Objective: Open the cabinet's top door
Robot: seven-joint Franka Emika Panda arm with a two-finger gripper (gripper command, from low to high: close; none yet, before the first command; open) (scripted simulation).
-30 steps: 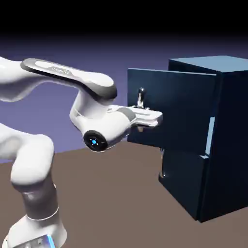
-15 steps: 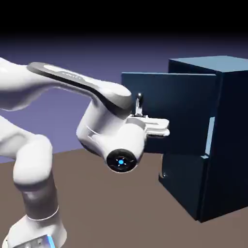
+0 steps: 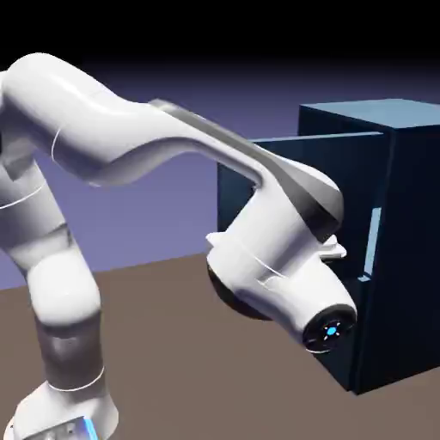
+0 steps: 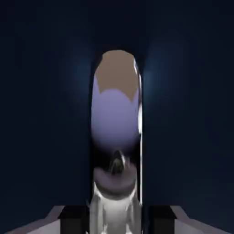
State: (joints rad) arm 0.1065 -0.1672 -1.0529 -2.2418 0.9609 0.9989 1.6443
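Door (image 3: 357, 176) stands swung out from the cabinet (image 3: 412, 249), its curved handle (image 4: 115, 212) pinched between the tips of the claw (image 4: 117, 222), presumably so that it can be drawn wider. In the exterior view, handle and grip are hidden by the arm (image 3: 279, 219); lower panel is mostly covered.

Dark navy cabinet (image 3: 417, 249), top door (image 3: 301, 163) swung wide open — silver handle (image 4: 140, 109) upright

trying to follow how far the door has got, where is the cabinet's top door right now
In the exterior view, the top door stands swung out from the cabinet toward the exterior view's left, partly behind the robot's arm.
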